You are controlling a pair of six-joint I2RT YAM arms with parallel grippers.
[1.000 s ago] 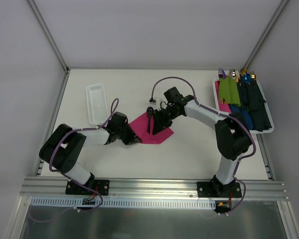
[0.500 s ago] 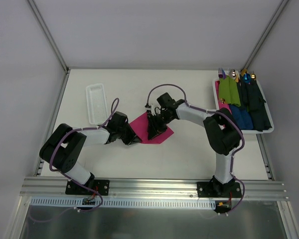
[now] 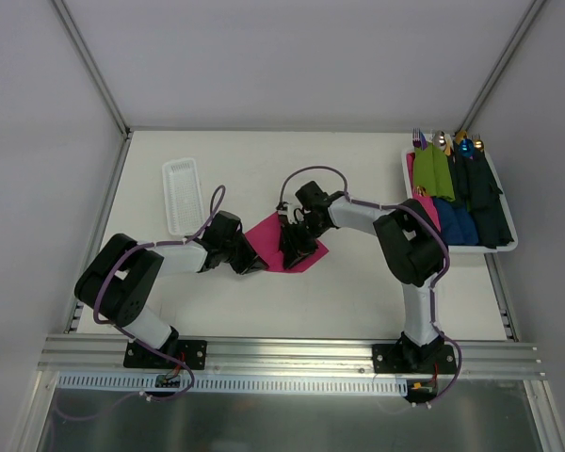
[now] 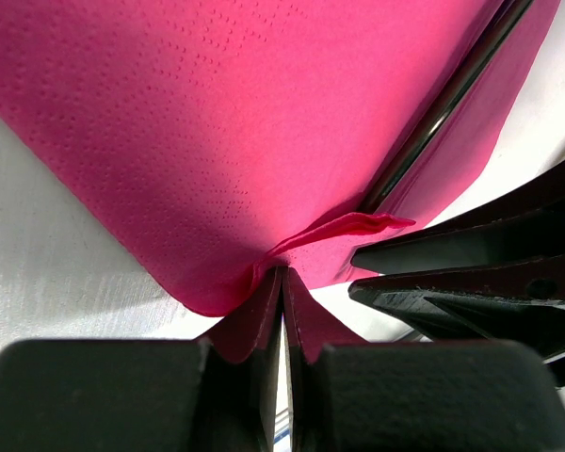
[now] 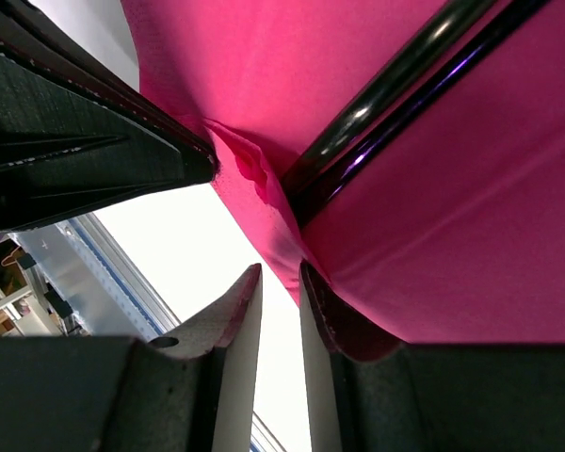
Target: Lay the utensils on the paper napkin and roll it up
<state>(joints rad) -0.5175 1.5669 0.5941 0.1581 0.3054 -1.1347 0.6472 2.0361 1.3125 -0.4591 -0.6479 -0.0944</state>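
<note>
So the big change on the table (image 3: pixel 358 282) is on the right side. Over the last second the right arm's elbow has been tucked in toward the middle, and the right gripper (image 3: pixel 293 250) has been brought down onto the near-right part of the paper napkin (image 3: pixel 267 235). The napkin itself hasn't been shifted; it's lying flat as a pink diamond in the middle of the table, between the two grippers.

The left gripper (image 4: pixel 282 275) has hardly been moved. Its fingers (image 4: pixel 252 315) are pressed together with the napkin's near corner pinched between them, and a small fold is lifted up there.

The right gripper's fingers (image 5: pixel 237 315) are held slightly apart, and white table can be seen through the slit. The napkin's edge runs right past one fingertip, but it can't really be told whether any paper is caught in that gap yet.

Read as a judgement: the loading part looks done, and the two grippers are being set at the same corner so the rolling can be started.

The utensils (image 5: pixel 395 97) are laid side by side, touching, on the napkin. Their long axis runs from just beside the pinched corner straight out across the sheet, pointing away from both sets of fingers. Which end is the bowl or the tines isn't shown, and from above they're hidden under the right gripper.
</note>
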